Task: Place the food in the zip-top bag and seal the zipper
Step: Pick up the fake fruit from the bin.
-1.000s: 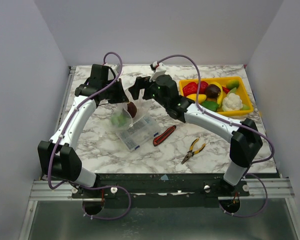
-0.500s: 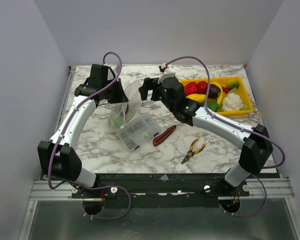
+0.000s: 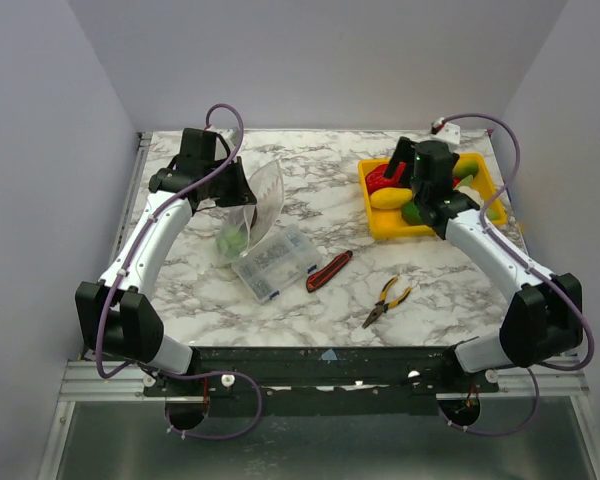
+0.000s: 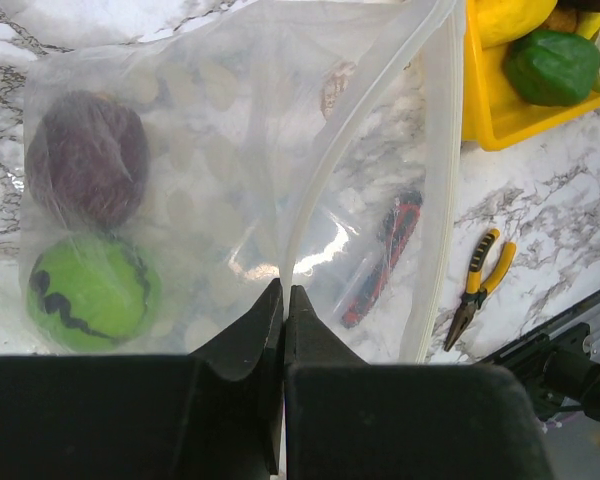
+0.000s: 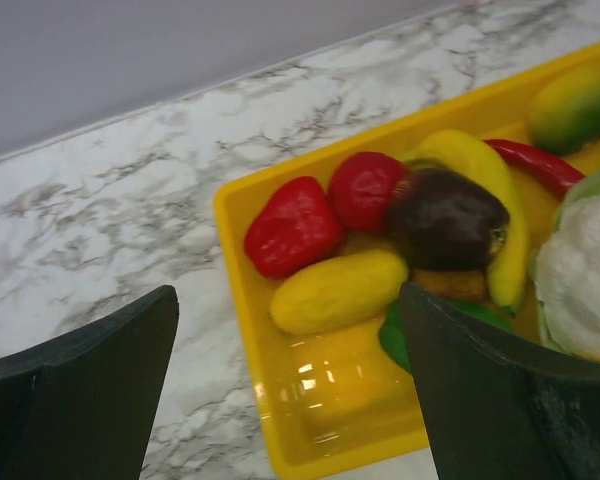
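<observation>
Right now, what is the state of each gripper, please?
Left gripper: shut on the zip-top bag edge.
Right gripper: open, empty, over the yellow tray.

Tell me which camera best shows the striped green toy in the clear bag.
Left wrist: the round green striped plastic toy sits large and sharp inside the clear plastic bag. Top external shows it only as a small green blur; right wrist shows none of it.

You're looking at a white, grey-veined marble table [image 3: 330, 195], boxed in by a plain pale grey back wall [image 3: 320, 60], left wall [image 3: 40, 200] and right wall [image 3: 575, 120]. Aluminium rail [image 3: 320, 385] runs along its near edge, dull metal sheet [image 3: 310, 440] below. Light's soft, even.
</observation>
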You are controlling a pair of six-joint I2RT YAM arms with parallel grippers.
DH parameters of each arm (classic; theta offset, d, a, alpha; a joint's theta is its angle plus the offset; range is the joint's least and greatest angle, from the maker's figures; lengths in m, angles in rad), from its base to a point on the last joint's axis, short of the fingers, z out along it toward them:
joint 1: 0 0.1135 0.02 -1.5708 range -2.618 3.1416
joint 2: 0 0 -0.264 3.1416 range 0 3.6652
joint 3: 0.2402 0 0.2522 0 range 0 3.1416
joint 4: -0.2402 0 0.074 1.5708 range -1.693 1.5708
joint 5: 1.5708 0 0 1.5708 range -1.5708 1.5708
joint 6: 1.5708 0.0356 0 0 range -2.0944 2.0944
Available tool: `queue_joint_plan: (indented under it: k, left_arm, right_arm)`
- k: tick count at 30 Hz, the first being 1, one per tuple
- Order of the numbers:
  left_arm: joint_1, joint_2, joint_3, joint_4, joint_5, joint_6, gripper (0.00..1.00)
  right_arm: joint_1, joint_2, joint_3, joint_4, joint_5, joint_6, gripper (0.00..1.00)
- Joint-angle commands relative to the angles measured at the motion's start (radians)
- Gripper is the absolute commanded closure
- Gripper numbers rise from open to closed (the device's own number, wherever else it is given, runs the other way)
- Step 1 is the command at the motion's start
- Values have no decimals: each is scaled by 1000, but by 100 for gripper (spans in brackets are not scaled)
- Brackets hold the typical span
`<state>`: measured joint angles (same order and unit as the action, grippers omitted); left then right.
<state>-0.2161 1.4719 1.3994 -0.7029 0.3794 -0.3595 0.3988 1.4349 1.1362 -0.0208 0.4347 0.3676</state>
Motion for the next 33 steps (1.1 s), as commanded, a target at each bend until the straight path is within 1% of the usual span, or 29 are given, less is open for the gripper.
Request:
queue_joint_plan:
  k: [1,2,3,4,6,8,18,23,29,31,33]
  left_arm:
    - [6,-21,-8,12,26,4,100]
    - [6,-21,-8,11,26,4,100]
    - [6,-21,-8,13,26,3,100]
    - [6,-21,-8,11,26,4,100]
    - [6,-21,-8,11,24,4,100]
    - [6,-22,-10,11,23,4,100]
    - [6,-16,-7,10,27,4,100]
    - [7,-15,-5,10,27,4,100]
    - [9,-11,-5,10,31,3,100]
    - [9,-10,-5,10,32,2,100]
    - [10,-9,-5,10,32,2,100]
  right_arm:
    - [-132,24,-12,-90,-64,47,7]
    - [-166,43,3,-106,-86,54,7]
    - [-200,69,18,-127,-101,59,5]
    - [-223,94,42,-151,-111,67,0]
    - [-259,145,87,-201,-103,77,0]
    - [-279,188,115,-215,-105,59,0]
    - [-293,387,268,-244,21,-23,0]
    - [-297,457,301,-249,27,-36,0]
    - [-297,494,308,-250,36,-30,0]
    - [-296,495,301,-239,38,-29,3]
    - [-296,495,297,-232,38,-31,7]
